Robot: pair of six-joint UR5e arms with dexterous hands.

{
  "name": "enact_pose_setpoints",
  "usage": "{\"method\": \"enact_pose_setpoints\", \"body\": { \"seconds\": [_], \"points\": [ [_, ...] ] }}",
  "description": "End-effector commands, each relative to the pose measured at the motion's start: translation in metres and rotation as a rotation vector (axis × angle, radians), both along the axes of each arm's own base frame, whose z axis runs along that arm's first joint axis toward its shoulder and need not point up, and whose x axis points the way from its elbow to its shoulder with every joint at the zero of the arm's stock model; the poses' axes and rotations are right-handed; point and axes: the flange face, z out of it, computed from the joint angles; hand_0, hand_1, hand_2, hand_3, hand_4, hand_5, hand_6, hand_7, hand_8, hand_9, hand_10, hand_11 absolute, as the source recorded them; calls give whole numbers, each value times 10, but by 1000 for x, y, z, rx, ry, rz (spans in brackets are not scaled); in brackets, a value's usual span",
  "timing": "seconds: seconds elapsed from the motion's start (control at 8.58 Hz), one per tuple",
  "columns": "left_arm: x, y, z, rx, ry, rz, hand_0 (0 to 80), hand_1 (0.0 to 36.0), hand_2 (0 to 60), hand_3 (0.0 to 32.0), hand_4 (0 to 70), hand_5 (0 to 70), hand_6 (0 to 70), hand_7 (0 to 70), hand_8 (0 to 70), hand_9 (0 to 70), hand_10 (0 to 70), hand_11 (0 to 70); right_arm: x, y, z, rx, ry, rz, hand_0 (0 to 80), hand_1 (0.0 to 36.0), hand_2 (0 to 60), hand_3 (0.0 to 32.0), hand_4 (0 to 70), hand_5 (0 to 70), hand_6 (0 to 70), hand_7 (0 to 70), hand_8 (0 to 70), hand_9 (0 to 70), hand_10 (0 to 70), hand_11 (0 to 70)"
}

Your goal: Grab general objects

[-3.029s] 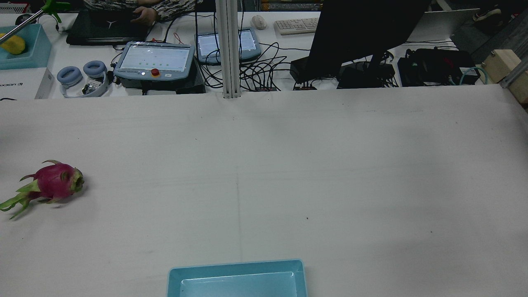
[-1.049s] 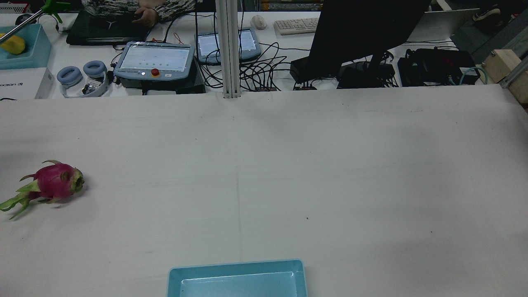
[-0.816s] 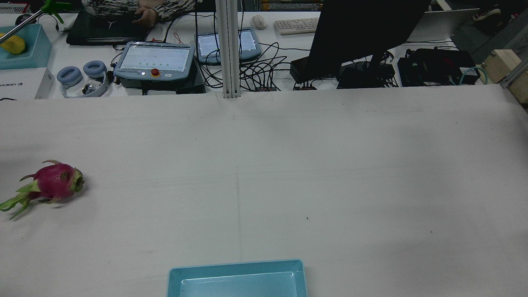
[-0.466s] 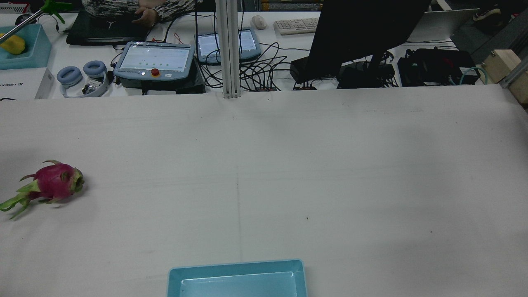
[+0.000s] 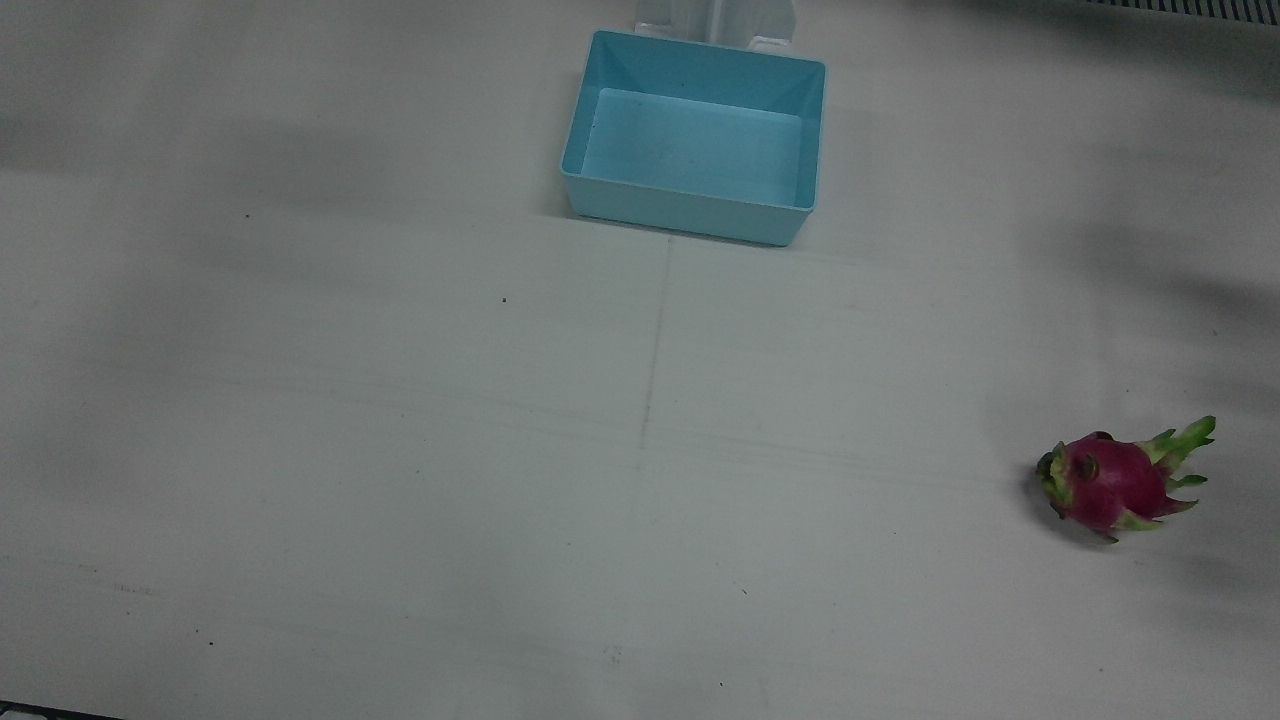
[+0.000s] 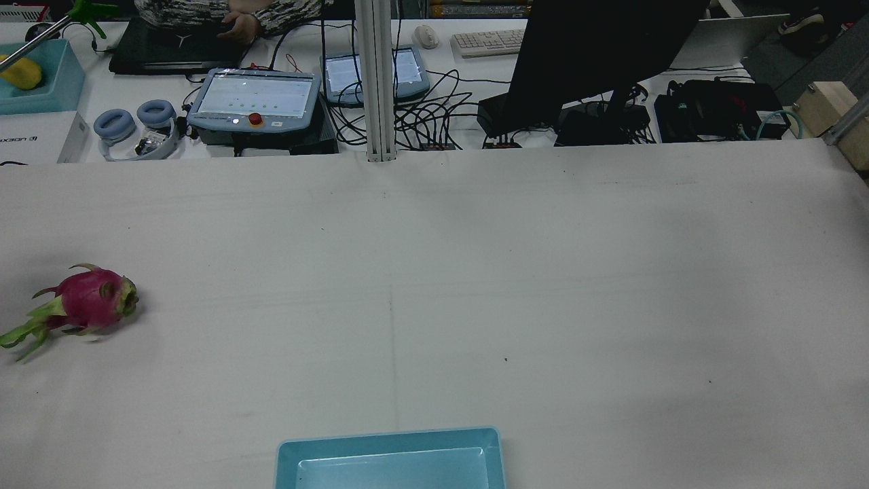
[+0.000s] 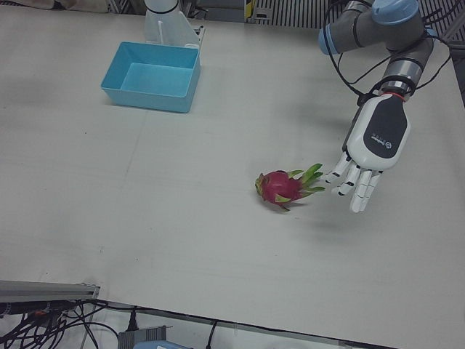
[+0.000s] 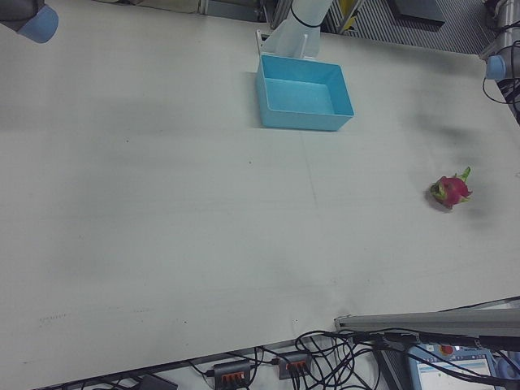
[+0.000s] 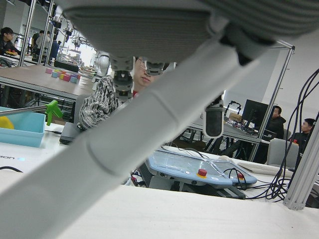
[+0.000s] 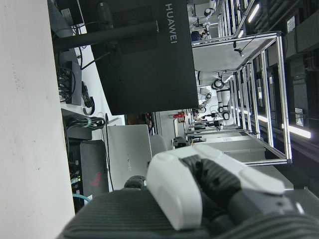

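A pink dragon fruit (image 5: 1105, 485) with green leaf tips lies on the white table on my left arm's side. It also shows in the rear view (image 6: 85, 302), the left-front view (image 7: 280, 187) and the right-front view (image 8: 449, 192). My left hand (image 7: 372, 142) hangs above the table just to the view's right of the fruit, fingers (image 7: 357, 190) pointing out nearly level and spread, holding nothing. My right hand (image 10: 199, 189) shows only in its own view as a few white fingers. Whether they are open or shut is unclear.
An empty light blue bin (image 5: 690, 215) stands at the table's robot-side edge, mid-width, also seen in the left-front view (image 7: 145, 98). Beyond the far edge are a teach pendant (image 6: 254, 102), a metal post (image 6: 377, 81), a black monitor (image 6: 597, 54) and cables.
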Motion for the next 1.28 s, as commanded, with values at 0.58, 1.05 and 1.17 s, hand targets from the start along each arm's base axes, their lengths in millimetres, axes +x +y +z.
{"method": "enact_pose_setpoints", "body": {
  "seconds": [0.58, 1.05, 1.17],
  "points": [
    [168, -5, -44, -115, -109, -32, 800, 360, 600, 110, 0, 367, 0, 286, 0, 43, 0, 0, 0, 0, 0, 0, 0, 1, 0, 0, 0, 0, 0, 0, 0, 0, 0, 0, 0, 0],
    [172, -7, -24, -130, -130, -68, 800, 360, 600, 194, 0, 15, 0, 248, 0, 35, 0, 0, 0, 0, 0, 0, 0, 0, 0, 0, 0, 0, 0, 0, 0, 0, 0, 0, 0, 0],
    [179, -3, -22, -131, -132, -62, 800, 360, 600, 190, 0, 34, 0, 256, 0, 37, 0, 0, 0, 0, 0, 0, 0, 0, 0, 0, 0, 0, 0, 0, 0, 0, 0, 0, 0, 0]
  ]
}}
